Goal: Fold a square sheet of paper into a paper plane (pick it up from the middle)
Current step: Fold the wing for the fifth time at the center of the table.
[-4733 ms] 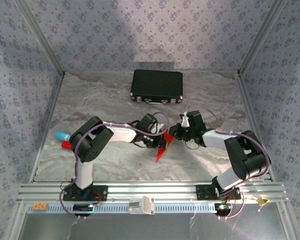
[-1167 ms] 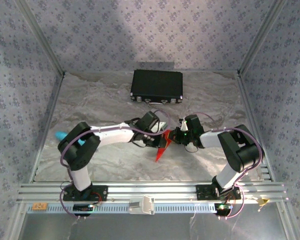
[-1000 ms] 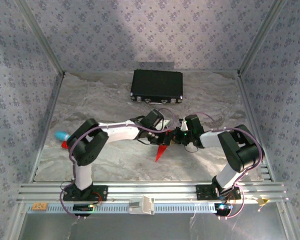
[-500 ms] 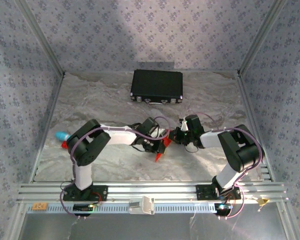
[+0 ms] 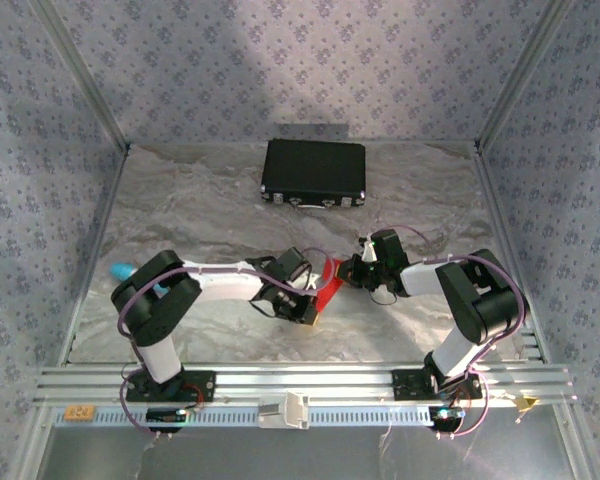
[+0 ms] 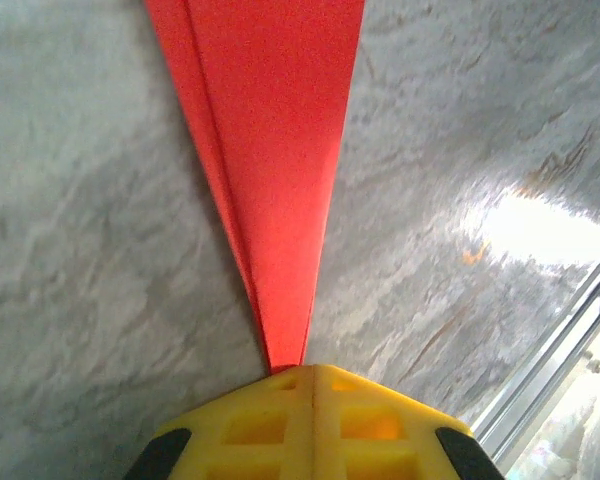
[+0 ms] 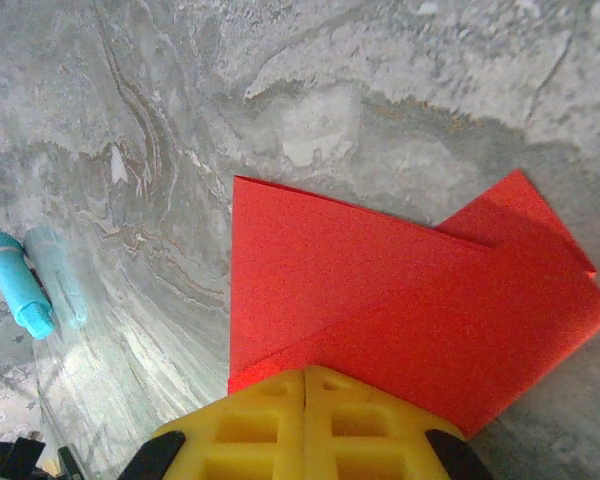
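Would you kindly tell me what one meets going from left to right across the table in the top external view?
small turquoise object → left tool → red paper plane → right tool. The black case, farther back, overlaps the middle ones, so it is left out.

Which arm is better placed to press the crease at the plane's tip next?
Left, probably: the left hand, shut, sits right at the narrow tip of the plane, while the right hand, also shut, rests on its wide tail end.

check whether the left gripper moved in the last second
Yes. The left gripper has slid toward the near edge, away from the black rectangular case, along the red paper plane.
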Controlling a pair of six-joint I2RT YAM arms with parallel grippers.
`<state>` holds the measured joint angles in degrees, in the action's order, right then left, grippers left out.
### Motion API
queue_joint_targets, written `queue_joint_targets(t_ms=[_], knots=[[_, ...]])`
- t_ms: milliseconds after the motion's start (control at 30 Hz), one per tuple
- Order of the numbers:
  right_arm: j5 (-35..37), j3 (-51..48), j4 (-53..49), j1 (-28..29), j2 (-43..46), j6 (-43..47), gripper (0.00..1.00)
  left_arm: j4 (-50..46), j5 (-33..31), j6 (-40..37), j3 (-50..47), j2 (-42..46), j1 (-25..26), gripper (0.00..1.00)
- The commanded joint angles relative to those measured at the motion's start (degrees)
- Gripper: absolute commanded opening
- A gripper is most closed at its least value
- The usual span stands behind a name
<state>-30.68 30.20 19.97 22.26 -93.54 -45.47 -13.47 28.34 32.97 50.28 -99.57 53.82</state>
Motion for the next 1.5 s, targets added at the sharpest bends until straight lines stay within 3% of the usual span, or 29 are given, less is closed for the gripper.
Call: queue_joint_targets(t_ms=[0,267,433,567,700,967,1467], knots=[[5.01,-1.47,-5.97,-1.31,-1.78,1.46,0.02,-3.68,-2.89,-0.80,-1.49,4.32,1.10,0.01],[-0.36,1.18,-4.97,-1.02,-1.60,5.47,0.03,2.77,-7.24,2.36,-4.59,11.55,-2.02,0.00],[-2.68,3.59,-7.78,-0.26,0.14,8.98,0.04,8.43,-4.25,6.32,-5.09,10.25,-7.79,0.00],[1.91,1.86,-9.82,1.09,6.19,8.26,0.06,11.80,0.29,8.48,-2.84,6.05,-10.60,0.04],[6.49,-1.87,-11.72,1.03,12.10,5.80,0.10,12.11,3.30,8.18,1.19,1.15,-10.65,0.10],[6.87,-6.71,-13.28,1.64,19.53,1.87,0.15,14.62,6.29,9.56,3.55,-3.91,-10.67,0.18],[6.17,-8.13,-12.78,3.79,19.29,0.13,0.17,15.71,10.42,10.98,4.36,-8.06,-10.62,0.18]])
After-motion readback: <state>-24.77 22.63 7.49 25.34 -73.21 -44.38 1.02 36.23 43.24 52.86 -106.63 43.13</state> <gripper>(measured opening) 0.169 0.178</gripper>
